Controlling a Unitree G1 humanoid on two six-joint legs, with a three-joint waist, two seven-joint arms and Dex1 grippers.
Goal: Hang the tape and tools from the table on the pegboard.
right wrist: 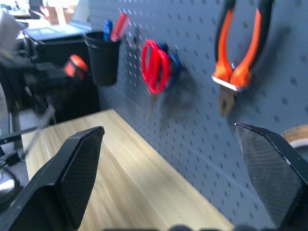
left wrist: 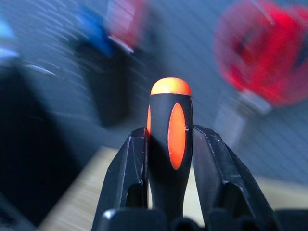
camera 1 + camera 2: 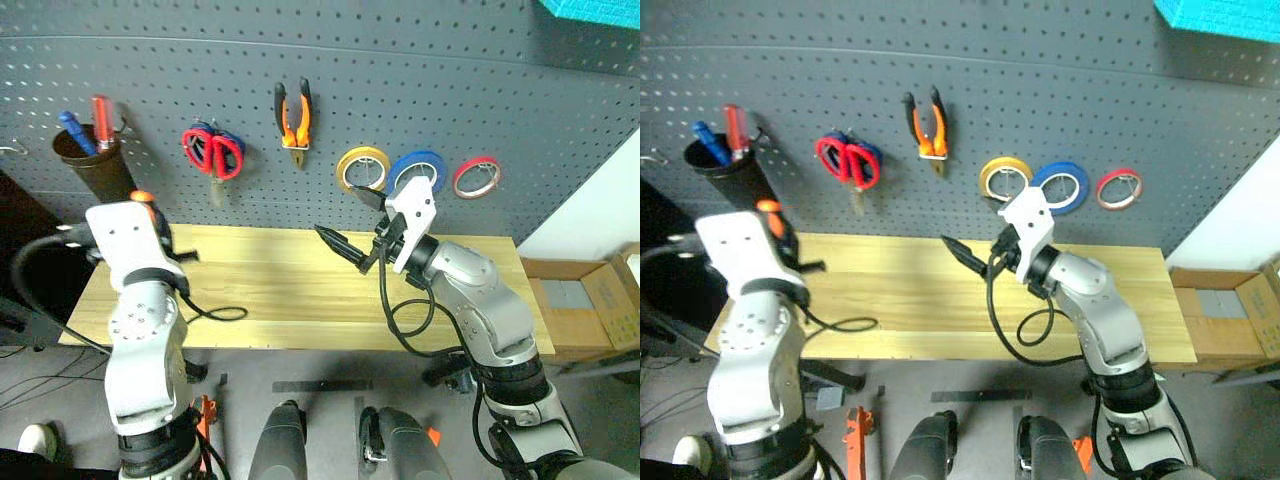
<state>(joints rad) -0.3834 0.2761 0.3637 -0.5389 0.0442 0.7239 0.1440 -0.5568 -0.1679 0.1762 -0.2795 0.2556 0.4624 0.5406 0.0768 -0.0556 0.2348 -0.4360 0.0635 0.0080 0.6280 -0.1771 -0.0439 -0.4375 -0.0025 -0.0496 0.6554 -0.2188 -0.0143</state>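
Note:
My left gripper [image 2: 169, 132] is shut on the small orange-and-black tool [image 2: 169, 94], held handle-up over the left end of the table [image 3: 280, 290]. The tool's orange cap [image 3: 142, 197] sits beside the lower end of the black cup. On the pegboard [image 3: 400, 90] hang the red-handled scissors [image 3: 226, 155], the orange-and-black pliers [image 3: 293, 118] and the blue tape [image 3: 417, 172]. My right gripper [image 3: 352, 222] stands open and empty above the table's middle, in front of the tapes, with its fingers [image 1: 79, 178] spread wide.
A black cup [image 3: 90, 160] on the pegboard's left holds a blue and a red handle. Blue-handled scissors [image 3: 200, 135] hang behind the red ones. A yellow roll [image 3: 362, 167] and a red roll [image 3: 477, 177] flank the blue tape. A black cable [image 3: 215, 312] loops over the table. Cardboard boxes [image 3: 585, 300] stand at the right.

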